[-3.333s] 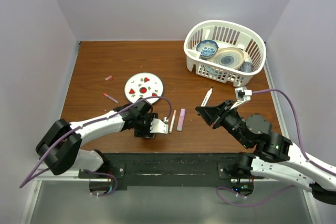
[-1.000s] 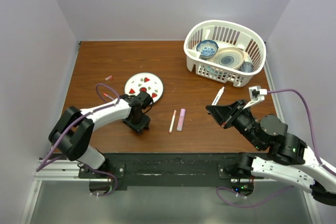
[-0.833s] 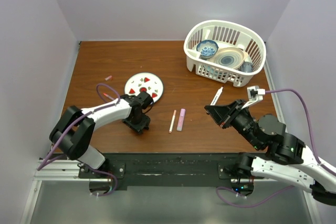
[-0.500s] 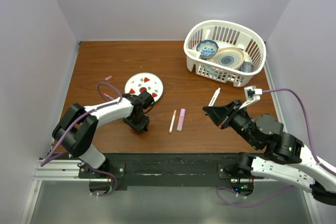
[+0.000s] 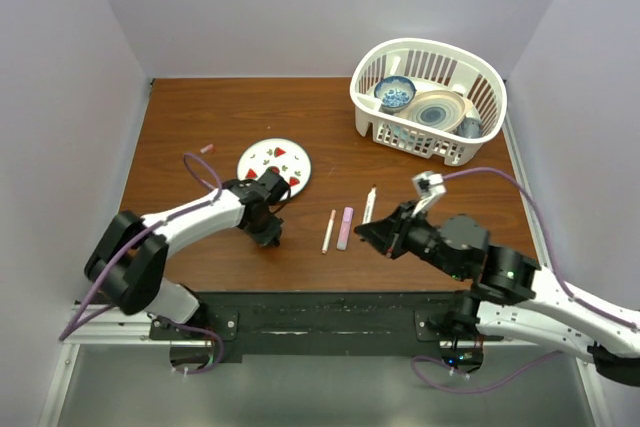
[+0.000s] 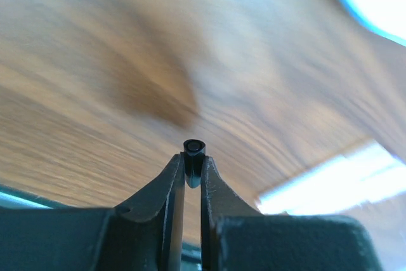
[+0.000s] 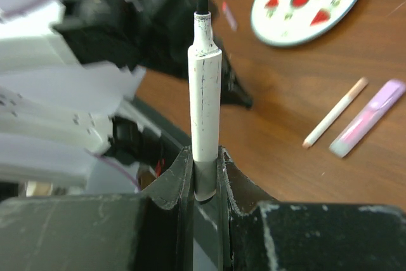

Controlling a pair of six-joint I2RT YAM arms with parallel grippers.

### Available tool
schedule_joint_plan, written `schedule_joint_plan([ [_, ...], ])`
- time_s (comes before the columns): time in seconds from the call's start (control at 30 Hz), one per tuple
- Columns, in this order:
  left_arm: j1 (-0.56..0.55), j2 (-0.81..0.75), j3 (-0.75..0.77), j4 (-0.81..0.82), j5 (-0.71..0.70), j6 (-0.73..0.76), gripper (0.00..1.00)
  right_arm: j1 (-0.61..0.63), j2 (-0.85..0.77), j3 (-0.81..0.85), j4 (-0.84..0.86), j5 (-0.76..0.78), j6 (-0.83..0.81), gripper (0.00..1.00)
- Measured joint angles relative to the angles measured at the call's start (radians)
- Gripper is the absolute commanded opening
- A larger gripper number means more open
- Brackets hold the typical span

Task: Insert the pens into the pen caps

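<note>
Top external view: I work on a brown wooden table (image 5: pixel 200 107) boxed in by pale lilac walls (image 5: pixel 300 7). A white basket (image 5: pixel 490 97) of dishes (image 5: pixel 435 112) stands at the far right, and a strawberry-patterned plate (image 5: pixel 274 165) lies left of centre.

My left gripper (image 5: pixel 270 237) is down close to the wood, just in front of the plate. The left wrist camera shows its fingers pinched onto a dark cap (image 6: pixel 194 148), a tiny tube seen end-on, with its mouth poking just past the fingertips.

My right gripper (image 5: pixel 372 234) sits right of centre, clamped on the lower end of the white pen (image 5: pixel 369 205). The pen stands out from the jaws with its dark tip (image 7: pixel 202 1) pointing away from me.

Between my two grippers, two more pens lie side by side on the wood, close but apart. One is a thin pale pen (image 5: pixel 328 231) and the other a thicker pale pink pen (image 5: pixel 345 227), and the pink one lies just left of the white pen. A small pink cap (image 5: pixel 207 148) lies well off to the far left, beyond the plate.

My left wrist view is smeared: the wood is a blur, and I cannot identify the bright curved edge in its top right corner. In the right wrist view my left arm (image 7: pixel 76 49) is out of focus behind the pen. A small reddish piece (image 7: pixel 227 16) near the plate is too blurred to tell pen from cap. The white pen's base is hidden between my fingers.
</note>
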Motion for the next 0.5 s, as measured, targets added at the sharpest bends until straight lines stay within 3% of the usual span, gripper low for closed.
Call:
schedule_joint_plan([
  [0.3,-0.045,-0.379,-0.016,0.298,0.038,0.323,0.0,0.0,0.237,-0.092,0.247,-0.275,-0.008,0.0],
  [0.5,-0.047,-0.646,-0.193,0.645,0.168,0.475,0.0,0.0,0.315,-0.114,0.393,-0.364,-0.003,0.0],
])
